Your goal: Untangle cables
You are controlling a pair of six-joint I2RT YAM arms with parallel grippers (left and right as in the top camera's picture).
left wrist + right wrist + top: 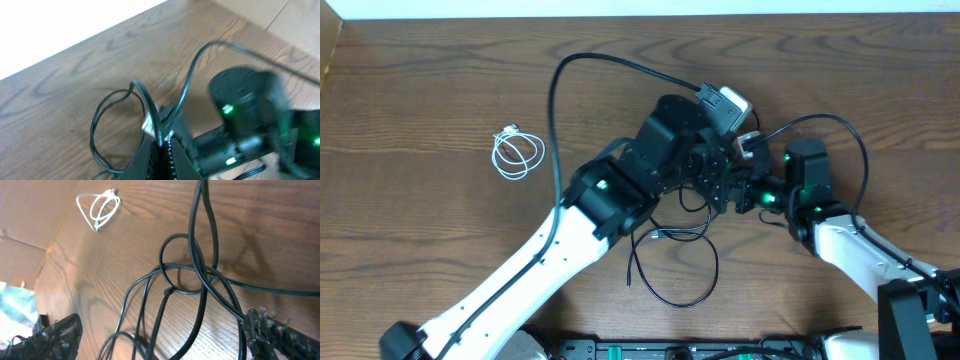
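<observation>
3 cables on the bench (400,230): 1 white cable (515,150), coiled alone toward the left edge with open room around it — 2 black cables (200,270), looped mid-bench, one pinched in the closed left jaws; right jaws gape wide, holding nothing.

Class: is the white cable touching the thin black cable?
Apart. The overhead view shows the white cable coiled by itself, with a wide gap between it and the thin black cable.
</observation>
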